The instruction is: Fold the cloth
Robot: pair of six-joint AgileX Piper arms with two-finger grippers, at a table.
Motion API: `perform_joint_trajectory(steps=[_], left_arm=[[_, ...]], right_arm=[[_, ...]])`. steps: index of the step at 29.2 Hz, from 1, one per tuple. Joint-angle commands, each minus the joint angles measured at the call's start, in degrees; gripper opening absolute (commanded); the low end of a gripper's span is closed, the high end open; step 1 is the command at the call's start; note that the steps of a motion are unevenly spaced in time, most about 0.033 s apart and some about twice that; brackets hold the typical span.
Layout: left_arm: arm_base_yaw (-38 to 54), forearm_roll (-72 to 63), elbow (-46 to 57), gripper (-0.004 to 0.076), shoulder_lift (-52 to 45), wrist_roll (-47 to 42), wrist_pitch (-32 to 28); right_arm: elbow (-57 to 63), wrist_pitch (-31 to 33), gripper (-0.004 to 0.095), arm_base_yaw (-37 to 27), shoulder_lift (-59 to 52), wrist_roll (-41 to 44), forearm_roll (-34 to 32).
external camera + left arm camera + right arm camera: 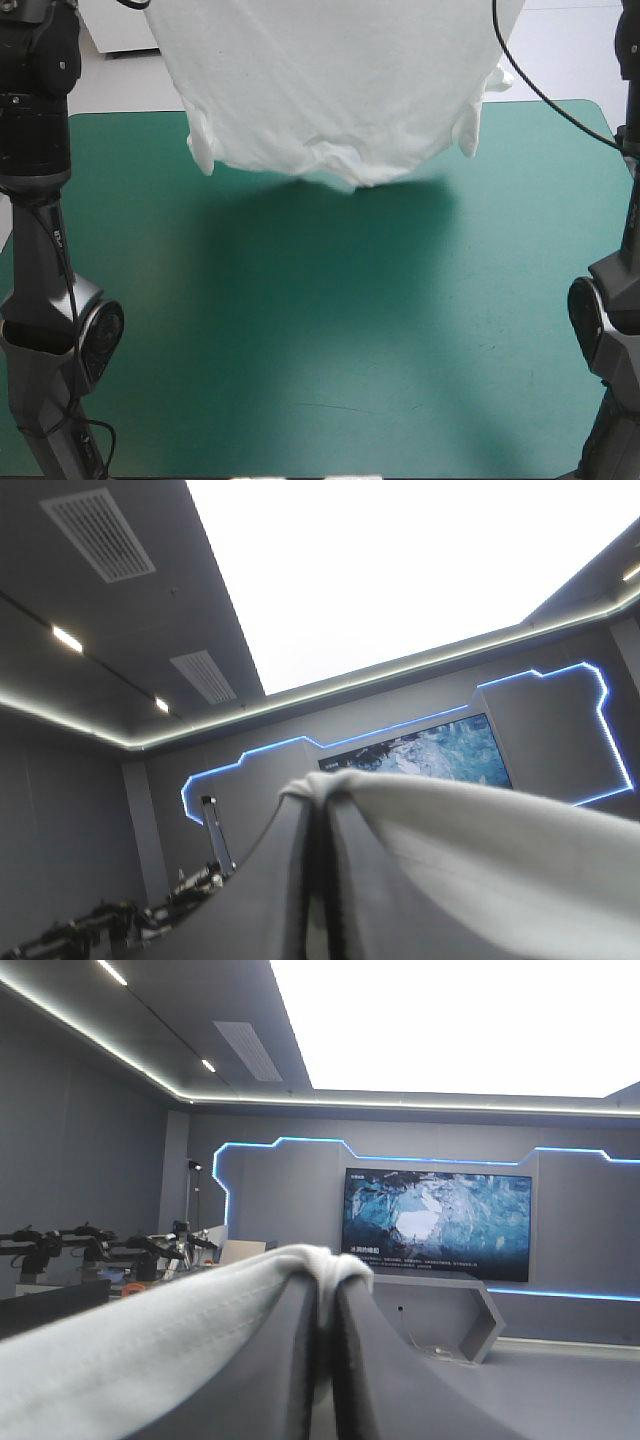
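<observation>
T-shirt (340, 80): off the table, hanging as one open sheet over the far half; its top edge runs out of the high view. The low edge hangs close above the cover (320, 350), apart from it as far as I can tell (shadow (330, 215) lies just beneath, spreading nearer). One sleeve (203, 150) dangles at the low left corner and the other sleeve (468, 135) at the low right, with a rumpled bulge between them at centre; judged to be hung by the hem end, neck down.

Left gripper (318, 810): fingers all but closed, a fold of white cloth pinched between them and draped over the tips; the sheet falls away to one side. Right gripper (328, 1285): same, nearly closed on a pinch of cloth. Both wrist views look level into the room, so the arms are high; neither gripper shows in the high view.

Progress (judgement): early. Done: T-shirt picked up at two points, spread between the grips, mostly smooth. No fold made. Left to do: lay it flat on the cover; bring sleeves and sides in; fold over into a bundle.
</observation>
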Motion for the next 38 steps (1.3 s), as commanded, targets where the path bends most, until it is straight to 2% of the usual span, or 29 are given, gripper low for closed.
perform_joint_trajectory(steps=[1, 2, 6, 12, 20, 22, 29, 38], left_arm=[[3.74, -10.14, -0.25, -0.0022, 0.44, -1.09, -2.82], [4.13, -12.10, 0.57, -0.0022, 2.19, 1.16, 0.04], [4.13, -11.51, 1.70, -0.0022, 5.60, 1.80, 8.16], [4.13, -11.51, 2.08, -0.0022, 10.79, -1.76, 20.94], [4.13, -14.31, 2.08, -0.0022, 15.09, -3.28, 47.98], [4.13, -14.52, 2.08, -0.0022, 15.66, -4.61, 52.66], [4.03, -16.88, 8.72, -0.0022, 13.19, -6.31, 53.50], [3.92, -19.18, 40.45, -0.0022, 2.69, -4.83, 53.40]], right_arm=[[0.06, -2.12, -0.0013, -2.92, -0.24, -2.66, 6.37], [1.54, -0.81, -0.0013, -3.17, 0.98, -5.30, 8.95], [5.13, 2.72, -0.0013, -2.93, 3.76, -9.00, 10.98], [10.97, 15.25, -0.0013, -2.68, 7.87, -10.57, 10.86], [18.41, 27.34, -0.0013, -2.68, 8.43, -11.25, 11.07], [20.69, 31.11, -0.0013, -2.68, 8.43, -11.25, 11.54], [29.63, 36.94, -0.0013, -2.68, 8.07, -11.69, 13.64], [40.99, 39.26, -0.0013, -2.68, 5.66, -12.50, 14.91]])
